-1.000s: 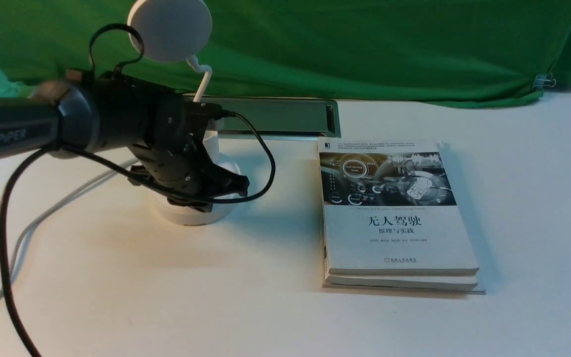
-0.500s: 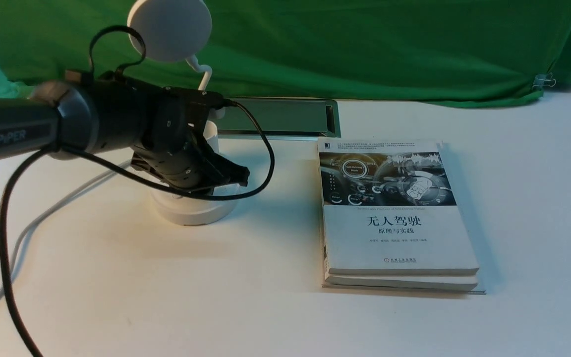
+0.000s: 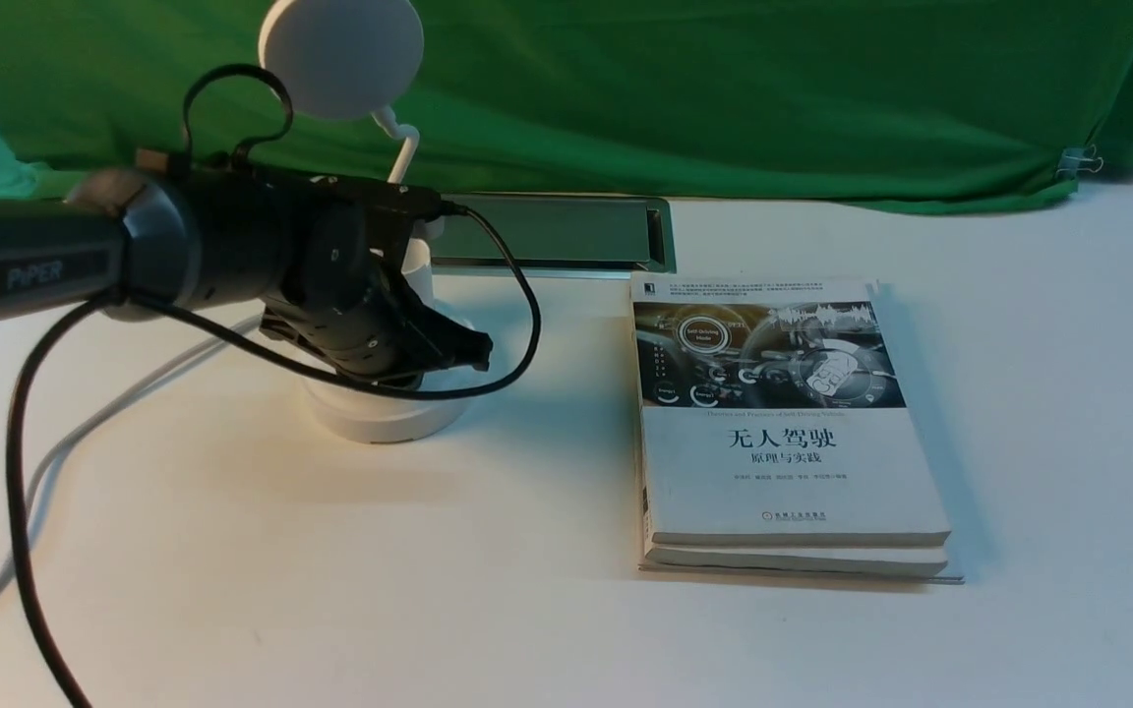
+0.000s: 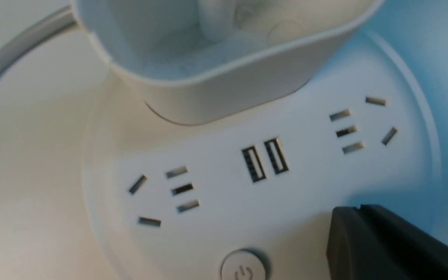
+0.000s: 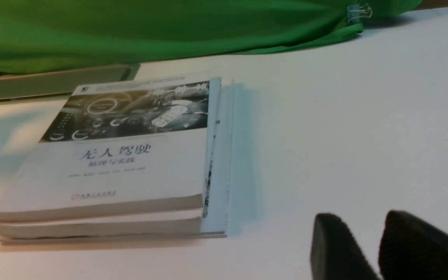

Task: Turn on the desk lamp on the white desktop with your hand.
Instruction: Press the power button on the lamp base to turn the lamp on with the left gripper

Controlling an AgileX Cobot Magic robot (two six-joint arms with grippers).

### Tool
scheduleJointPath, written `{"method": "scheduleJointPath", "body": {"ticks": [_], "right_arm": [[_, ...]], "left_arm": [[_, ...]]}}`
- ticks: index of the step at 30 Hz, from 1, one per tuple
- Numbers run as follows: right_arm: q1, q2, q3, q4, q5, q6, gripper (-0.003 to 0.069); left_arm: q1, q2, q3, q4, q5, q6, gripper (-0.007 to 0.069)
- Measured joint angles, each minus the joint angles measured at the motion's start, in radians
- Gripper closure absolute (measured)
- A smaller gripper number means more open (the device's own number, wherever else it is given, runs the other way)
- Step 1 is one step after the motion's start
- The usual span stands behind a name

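Holds the hand [image 3: 478, 352] clenched, jaws together, low over the base of the desk lamp [image 3: 380, 418] on the white desktop [image 3: 527, 610], with the power button [image 4: 242, 268] just beside its tip and the lamp head [image 3: 340, 54] showing no glow, seemingly leaving only the press itself to do.

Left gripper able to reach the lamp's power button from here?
Probably yes. The left gripper hangs just over the base of the desk lamp, beside the power button, with nothing between them; a short shift and press should do.
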Motion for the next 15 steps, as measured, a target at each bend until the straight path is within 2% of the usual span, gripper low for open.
{"method": "scheduleJointPath", "body": {"ticks": [15], "right_arm": [[0.0, 0.0, 0.0, 0.0, 0.0, 0.0, 0.0418]], "left_arm": [[0.0, -0.026, 0.001, -0.002, -0.044, 0.0, 0.0603]]}}
